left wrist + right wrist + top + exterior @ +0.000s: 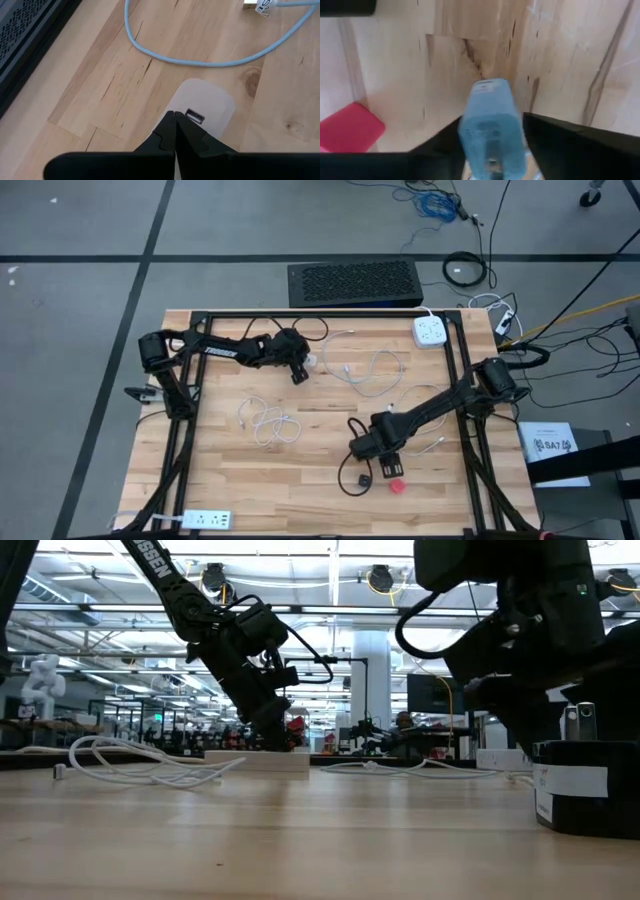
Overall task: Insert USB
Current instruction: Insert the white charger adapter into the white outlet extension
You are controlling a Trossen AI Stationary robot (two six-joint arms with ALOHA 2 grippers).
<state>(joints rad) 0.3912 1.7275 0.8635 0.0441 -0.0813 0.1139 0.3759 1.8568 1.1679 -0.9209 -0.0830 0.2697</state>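
Spanning the frame, the pale wood counter (300, 470) carries loose white cables (268, 423) and sits on grey floor, with a bright workshop hall blurred behind it in the low view. The left gripper (175, 131), its jaws pressed together, rests on a white charger block (210, 107) whose USB port (195, 116) faces up. The right gripper (492, 145), near a red block (351, 129), has a blue plug (491, 125) standing upright between spread jaws; whether they pinch it I cannot tell.
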